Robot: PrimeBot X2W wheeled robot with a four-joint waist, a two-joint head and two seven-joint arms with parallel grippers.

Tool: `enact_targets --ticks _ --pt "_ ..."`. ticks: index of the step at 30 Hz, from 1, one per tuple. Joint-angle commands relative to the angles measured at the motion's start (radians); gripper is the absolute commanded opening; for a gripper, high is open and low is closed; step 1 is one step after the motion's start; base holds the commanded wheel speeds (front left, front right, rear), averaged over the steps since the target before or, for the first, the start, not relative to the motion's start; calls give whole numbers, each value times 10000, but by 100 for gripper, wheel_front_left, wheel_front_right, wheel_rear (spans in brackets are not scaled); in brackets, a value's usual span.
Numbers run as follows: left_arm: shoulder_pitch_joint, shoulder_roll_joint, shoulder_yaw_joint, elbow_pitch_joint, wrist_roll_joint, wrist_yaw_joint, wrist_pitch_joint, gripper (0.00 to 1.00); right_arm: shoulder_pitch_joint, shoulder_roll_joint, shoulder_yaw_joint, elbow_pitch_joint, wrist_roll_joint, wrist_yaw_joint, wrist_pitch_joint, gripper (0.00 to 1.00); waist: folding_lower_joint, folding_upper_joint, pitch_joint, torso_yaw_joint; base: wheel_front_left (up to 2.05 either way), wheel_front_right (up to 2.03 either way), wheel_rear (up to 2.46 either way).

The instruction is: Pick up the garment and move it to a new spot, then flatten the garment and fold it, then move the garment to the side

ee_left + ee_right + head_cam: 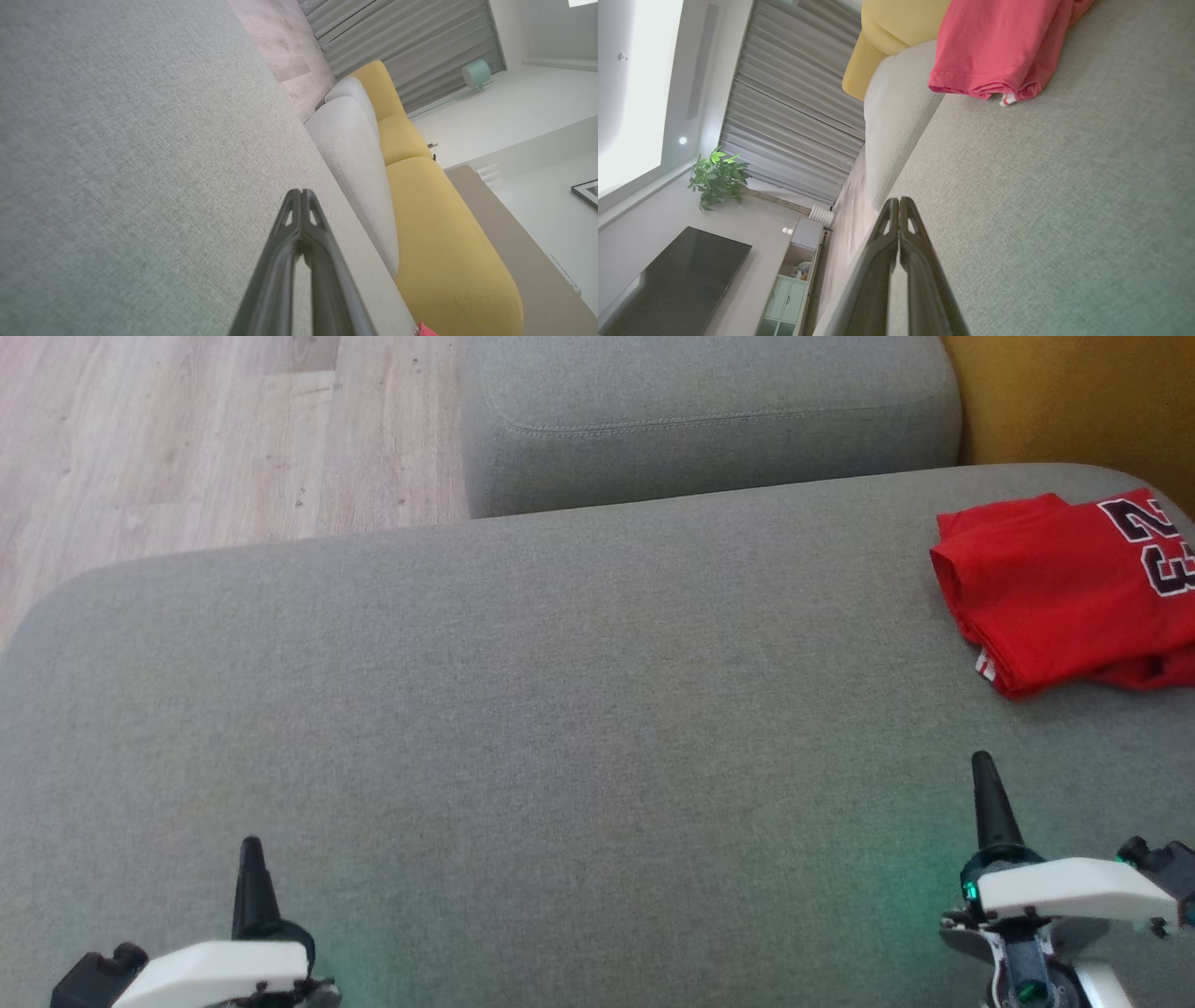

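**Q:** Two tools appear at the foot of the head view. What does each hold?

**A:** Nothing. The left tool (250,847) and the right tool (983,763) each have their dark fingers pressed together to a single point. The wrist views show the tips meeting with no cloth between them.

**Q:** Where is the garment?

**A:** The red jersey (1055,588) lies at the far right corner of the grey sofa seat (560,709), near the yellow cushion (1074,392). The right edge of the head view cuts it off. It is a compact, layered bundle with dark numerals facing up and a small white tag at its near corner.

**Q:** Why is it placed there?

**A:** Its layered edges are tidy and it sits off to one side of the seat. From that, the fold and the move aside look already done.

**Q:** And how are the arms posed?

**A:** Both pale wrists sit low at the near edge of the seat, well apart from each other, with the fingers pointing away across it. The right tool is the nearer to the jersey but does not touch it, and grey fabric shows between the two. The left tool is well away from it. This reads as a rest position, held back from the garment so that nothing disturbs the fold.
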Motion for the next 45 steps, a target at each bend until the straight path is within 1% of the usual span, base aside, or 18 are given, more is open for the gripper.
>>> enact_targets --ticks 1,42,45 --pt "-632 166 317 -240 -319 -99 66 0 -636 -90 11 -396 370 56 83 0 0 0 3 11 0 0 0" --pt "-1596 141 1076 274 -4650 -756 1278 0 -910 4 -1262 -503 4964 78 1265 0 0 0 70 244 0 0 0" --pt "-1613 133 1099 284 -4715 -767 1307 0 -916 14 -1294 -505 5034 79 1294 0 0 0 72 248 0 0 0"
